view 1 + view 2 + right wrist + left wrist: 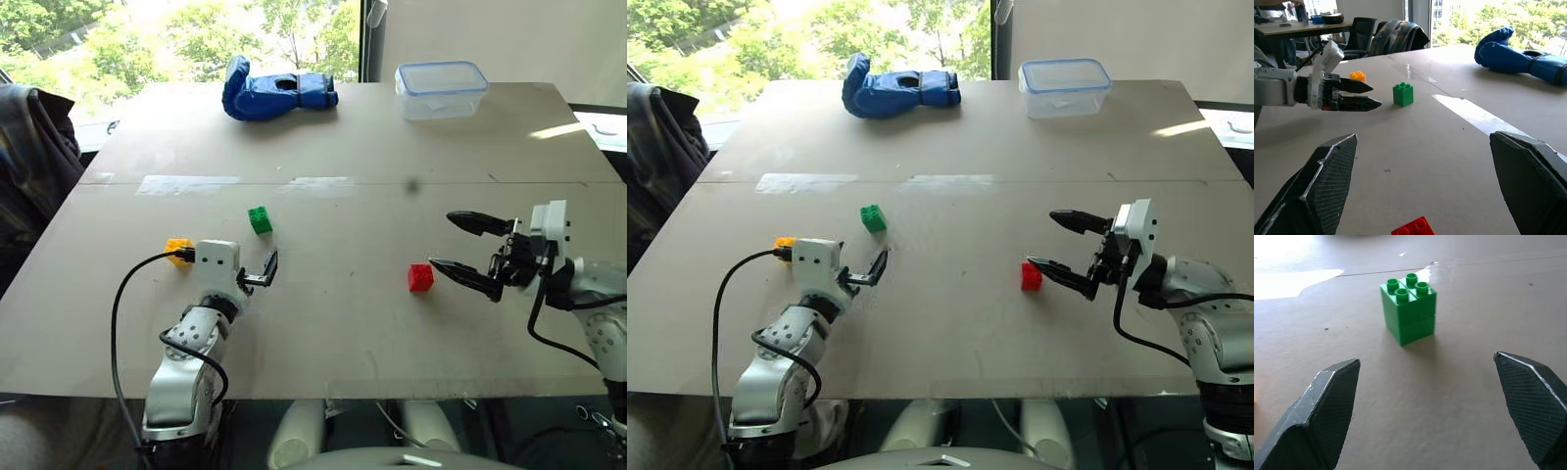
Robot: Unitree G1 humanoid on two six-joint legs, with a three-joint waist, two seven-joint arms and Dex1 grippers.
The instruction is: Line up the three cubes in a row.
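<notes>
The green cube [260, 219] stands left of the table's middle, and in the left wrist view the green cube [1409, 308] sits a short way ahead of my left gripper [1425, 360], which is open and empty. The yellow cube [179, 250] lies just beside the left wrist, on its outer side. The red cube [420, 277] rests right of centre. My right gripper [441, 239] is open and empty, held above the table, with its lower fingertip close to the red cube's right side. From the right wrist I see the red cube [1413, 227], green cube [1403, 94] and yellow cube [1357, 76].
A blue glove [277, 91] lies at the far edge of the table [323, 333], and a clear plastic box [441, 88] stands at the far right. A dark jacket [29, 147] hangs off a chair on the left.
</notes>
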